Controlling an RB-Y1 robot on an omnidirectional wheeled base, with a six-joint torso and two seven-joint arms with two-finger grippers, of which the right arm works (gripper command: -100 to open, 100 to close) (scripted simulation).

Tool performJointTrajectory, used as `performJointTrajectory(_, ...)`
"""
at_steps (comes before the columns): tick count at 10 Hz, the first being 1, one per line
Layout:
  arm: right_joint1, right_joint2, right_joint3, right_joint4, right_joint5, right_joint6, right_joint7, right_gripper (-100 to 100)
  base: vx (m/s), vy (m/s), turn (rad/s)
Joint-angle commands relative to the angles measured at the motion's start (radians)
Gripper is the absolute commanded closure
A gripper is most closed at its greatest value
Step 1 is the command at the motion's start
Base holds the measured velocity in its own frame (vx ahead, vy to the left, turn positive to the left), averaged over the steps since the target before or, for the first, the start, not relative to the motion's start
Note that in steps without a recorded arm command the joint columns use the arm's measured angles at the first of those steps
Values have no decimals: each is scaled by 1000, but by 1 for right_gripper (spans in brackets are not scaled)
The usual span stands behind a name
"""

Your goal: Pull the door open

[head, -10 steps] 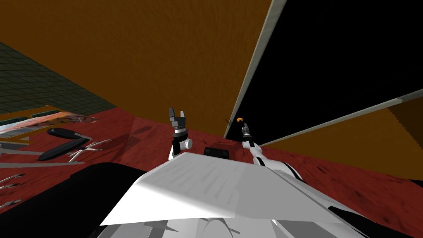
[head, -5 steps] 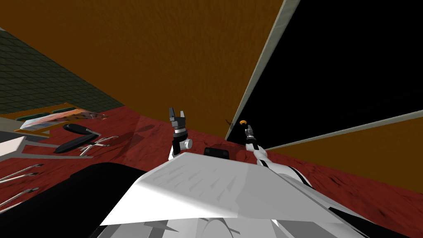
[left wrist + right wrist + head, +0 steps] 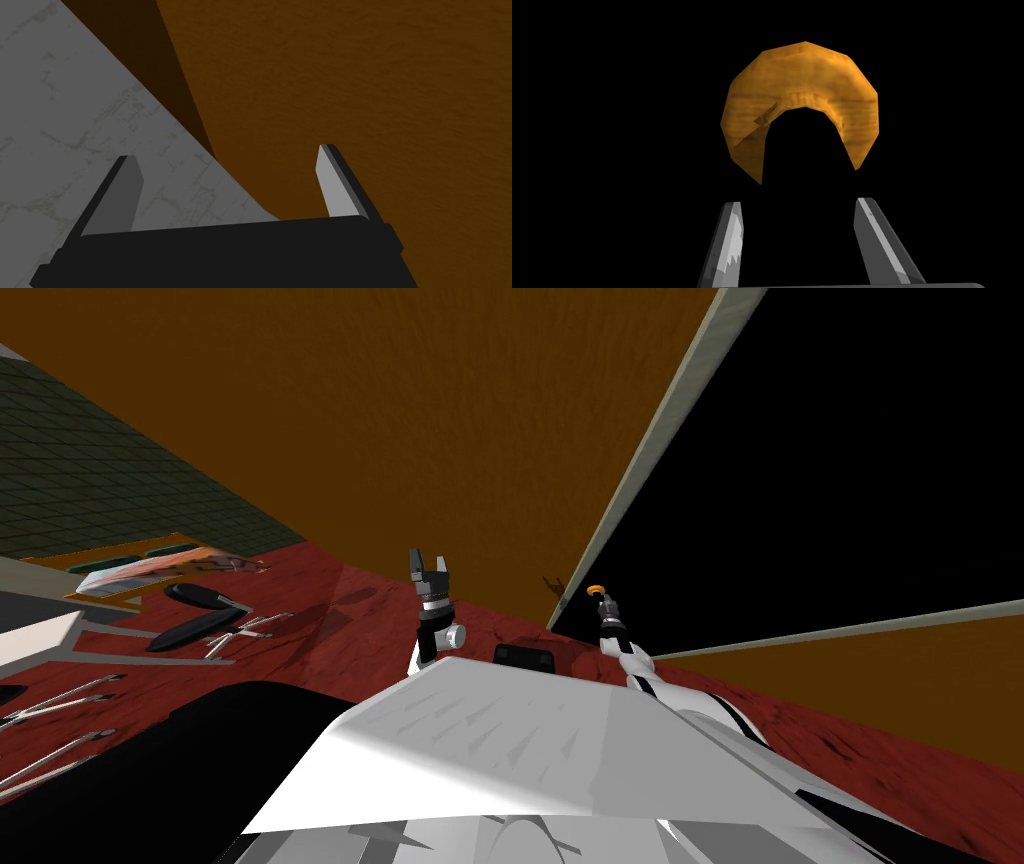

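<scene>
A large brown wall with a grey door frame at its edge [image 3: 650, 458] stands before me, and the black door lies beyond that edge. A small orange knob [image 3: 595, 589] sticks out near the edge's lower end. My right gripper [image 3: 601, 601] points at it from just below. In the right wrist view the round orange knob [image 3: 802, 85] sits just past the fingertips, and the right gripper [image 3: 798, 202] is open and not touching it. My left gripper [image 3: 428, 560] is raised in front of the brown wall, and the left gripper [image 3: 227, 155] is open and empty.
The floor [image 3: 330, 628] is dark red. Black chairs with thin metal legs [image 3: 200, 613] and a low table [image 3: 150, 568] stand at the left, below a dark tiled wall [image 3: 110, 478]. At the right, a brown wall [image 3: 900, 678] with a grey top strip borders the black door.
The whole head view has shifted, so I have moved. The door's edge and the knob lie further right, and my right gripper stays just behind the knob. The left arm looks unchanged.
</scene>
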Motion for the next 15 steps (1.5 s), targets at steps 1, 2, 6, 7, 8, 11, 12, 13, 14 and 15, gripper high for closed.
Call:
performJointTrajectory(1, 1, 0, 0, -2, 0, 2, 1, 100, -14, -1, -2)
performJointTrajectory(2, 1, 0, 0, -2, 0, 2, 1, 100, -10, -4, 7)
performJointTrajectory(6, 9, -10, 15, -2, 9, -9, -22, 100, -30, -17, 34)
performJointTrajectory(7, 11, -13, 20, -3, 12, -12, -28, 100, -198, -72, 151)
performJointTrajectory(8, 16, -20, 29, -3, 17, -20, -41, 100, -180, -54, 104)
performJointTrajectory(11, 32, -43, 59, -6, 36, -46, -85, 100, -196, -66, 135)
performJointTrajectory(12, 37, -51, 69, -6, 42, -55, -99, 100, -204, -87, 125)
performJointTrajectory(13, 42, -57, 77, -7, 47, -62, -112, 100, -223, -82, 136)
performJointTrajectory(14, 47, -65, 88, -8, 54, -71, -126, 100, -239, -90, 156)
performJointTrajectory(15, 52, -57, 82, -26, 49, -53, -117, 100, -106, -38, 50)
